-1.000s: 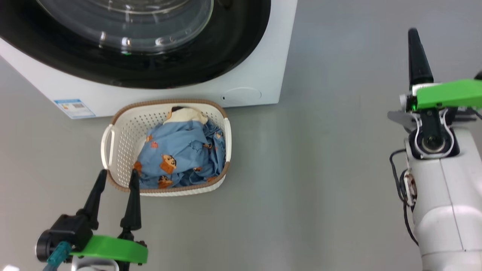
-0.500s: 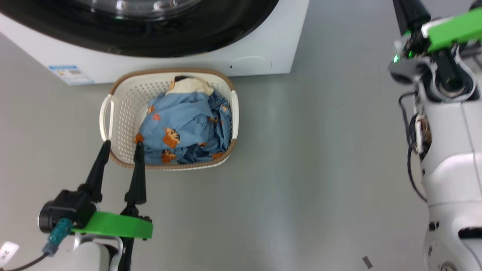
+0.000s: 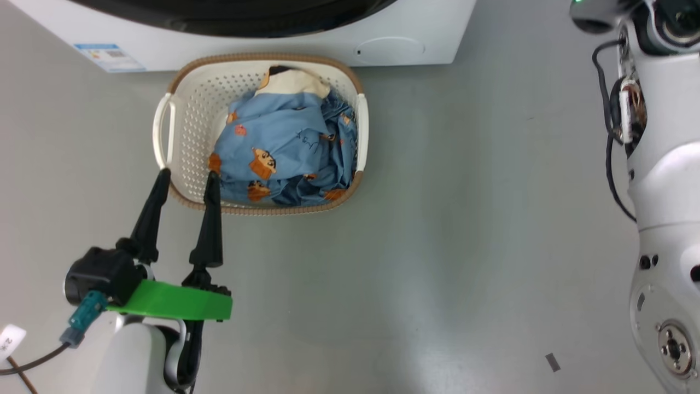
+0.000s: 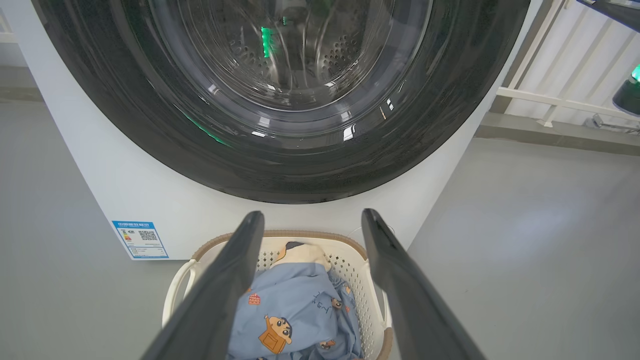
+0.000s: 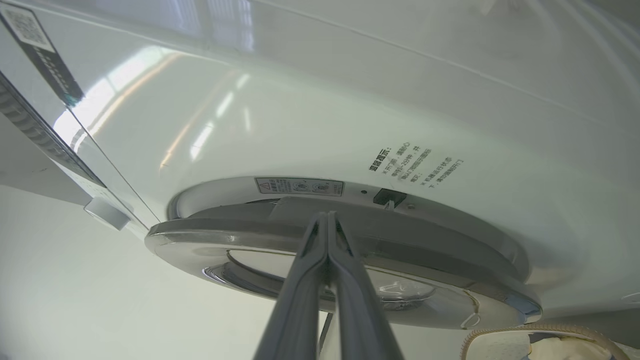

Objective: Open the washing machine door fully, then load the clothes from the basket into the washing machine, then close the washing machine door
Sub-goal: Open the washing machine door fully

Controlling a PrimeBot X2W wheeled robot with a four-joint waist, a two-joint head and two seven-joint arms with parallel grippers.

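Since 1 second ago the head camera has been tipped downward, so the washing machine [image 3: 328, 46] and the basket [image 3: 262, 56] are shown higher without having been shifted on the floor [image 3: 465, 246]. The right arm has been moved at about the same height, and its pale forearm [image 3: 661, 164] is seen at the right edge. From the head, the basket is seen standing just before the machine's front, with the clothes [image 3: 284, 137] heaped inside it. The left gripper [image 3: 187, 174] is held over the basket's near rim, its 2 fingers spread wide with nothing between them.

From the left wrist, the washing machine door [image 4: 150, 135] appears ajar, so the opening step is judged to be in hand.

From the right wrist, the right gripper [image 5: 327, 217] is shown with its fingers pressed together and empty. It is aimed at the seam behind the door's chrome edge, close to a small dark latch slot [image 5: 389, 197]; contact cannot be made out. The closed tips should be slid behind that edge, and the pull led along the hinge's arc rather than straight out, lest the smooth rim be slipped off. The left arm is best kept low, clear of the swing.
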